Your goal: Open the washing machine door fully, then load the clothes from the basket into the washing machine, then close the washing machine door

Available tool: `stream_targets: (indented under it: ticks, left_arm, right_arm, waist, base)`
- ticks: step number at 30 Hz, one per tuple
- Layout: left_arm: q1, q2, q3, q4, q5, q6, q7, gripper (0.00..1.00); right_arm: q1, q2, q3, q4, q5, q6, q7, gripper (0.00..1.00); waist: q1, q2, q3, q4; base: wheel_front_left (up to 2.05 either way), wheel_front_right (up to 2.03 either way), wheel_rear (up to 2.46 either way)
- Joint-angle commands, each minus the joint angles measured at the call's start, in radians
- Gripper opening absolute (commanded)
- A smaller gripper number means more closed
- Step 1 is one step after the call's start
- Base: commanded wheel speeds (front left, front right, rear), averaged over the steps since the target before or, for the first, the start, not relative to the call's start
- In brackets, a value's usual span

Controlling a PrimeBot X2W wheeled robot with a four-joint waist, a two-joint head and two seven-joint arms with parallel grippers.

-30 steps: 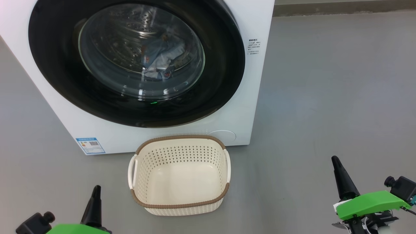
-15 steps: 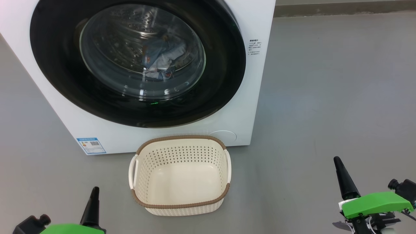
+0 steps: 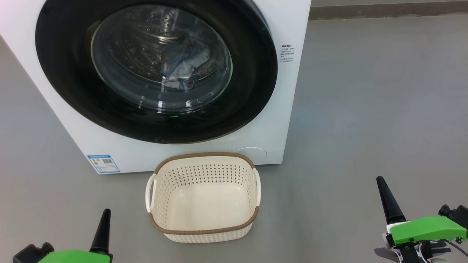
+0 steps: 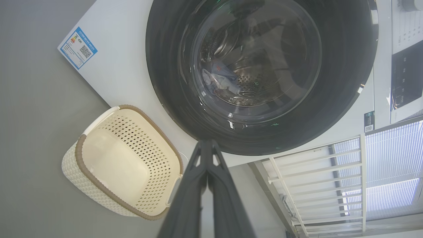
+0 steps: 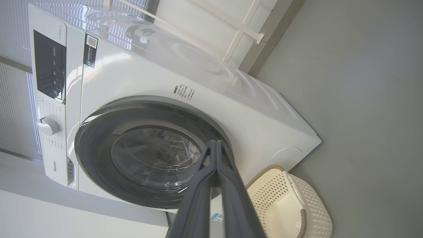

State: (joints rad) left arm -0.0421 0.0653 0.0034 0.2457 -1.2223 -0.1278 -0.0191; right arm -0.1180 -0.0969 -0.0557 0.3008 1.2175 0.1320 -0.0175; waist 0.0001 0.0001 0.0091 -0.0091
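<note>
The white washing machine (image 3: 289, 91) stands ahead with its round black-rimmed door (image 3: 252, 91) shut against the front. Through the glass I see light-blue clothes (image 3: 182, 65) lying in the steel drum; they also show in the left wrist view (image 4: 219, 79). In front of the machine the cream basket (image 3: 203, 197) sits on the floor with nothing in it. My left gripper (image 3: 106, 213) is shut at the lower left, short of the basket. Far to the basket's right, my right gripper (image 3: 381, 180) is shut and holds nothing. Both wrist views show the fingers pressed together (image 4: 206, 145) (image 5: 216, 143).
Grey floor (image 3: 365, 109) spreads wide to the right of the machine. A blue label (image 3: 103, 163) marks the machine's lower left corner. A control panel and dial (image 5: 48, 125) sit on the machine's top front. A white railing and window blinds (image 4: 380, 158) stand behind it.
Both grippers have stayed almost where they were in the head view. The whole picture has shifted a little to the right. Door and basket are unchanged.
</note>
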Motion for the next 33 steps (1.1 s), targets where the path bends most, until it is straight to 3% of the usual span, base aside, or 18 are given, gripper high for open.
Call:
stream_targets:
  ticks: [1,33]
  left_arm:
    - [-0.047,0.01,0.03,-0.018,-0.023,-0.002,0.007,0.0]
    - [-0.061,-0.006,0.088,-0.005,-0.301,-0.003,0.099,0.0]
  right_arm:
    - [-0.006,-0.001,0.005,-0.032,0.029,-0.001,0.01,0.0]
    - [0.006,0.035,-0.044,-0.05,0.302,-0.001,0.102,0.0]
  waist:
    - [-0.0001,-0.0001,0.0,0.0]
    - [-0.0001,-0.0001,-0.005,0.007]
  base:
    - [0.0,0.0,0.0]
    - [0.0,0.0,0.0]
